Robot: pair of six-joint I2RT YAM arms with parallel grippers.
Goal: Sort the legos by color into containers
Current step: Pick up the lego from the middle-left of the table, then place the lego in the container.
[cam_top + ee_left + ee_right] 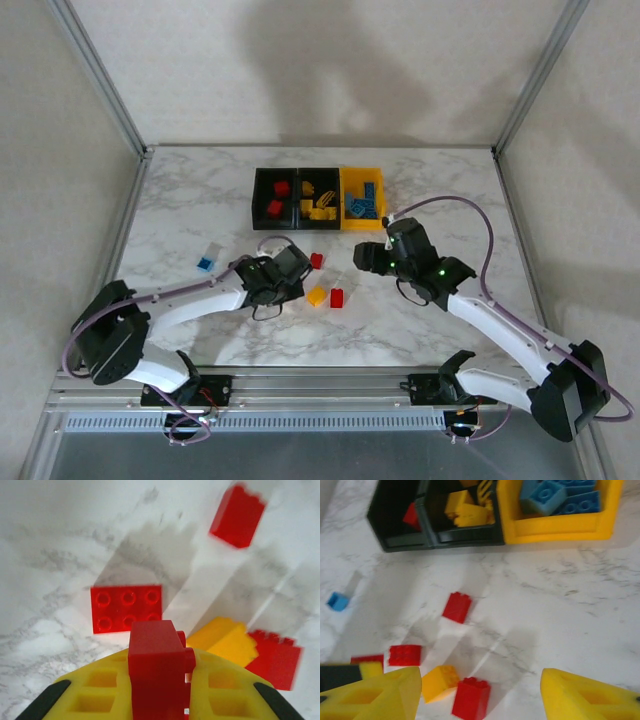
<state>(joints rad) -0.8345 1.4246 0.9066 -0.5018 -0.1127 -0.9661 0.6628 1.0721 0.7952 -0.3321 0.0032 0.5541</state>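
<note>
**Desk:** The fingers (100, 692) of the left gripper (160, 680): pressed on what?

**Photographer:** On a red brick (156, 650), pinched between the two yellow pads. Its long side seems to run out along them. It hangs above the marble table (180, 200), near the middle.

**Desk:** Where does it belong?

**Photographer:** By my reading, in the black bin (258, 195) at the left end of the row of bins (318, 170) by the table's far edge, where other red pieces lie. From the pinched brick that bin sits almost straight ahead toward the far edge, a shade to the left.

**Desk:** And the right gripper (480, 692)?

**Photographer:** Spread and empty, near the yellow-orange bin (362, 226) at the row's right end, the one with the blue pieces. The left arm is the nearer to the reds' bin.

**Desk:** Anything loose?

**Photographer:** Several red bricks and a yellow brick (316, 295) between the arms, and a small blue brick (205, 264) toward the left edge.
</note>
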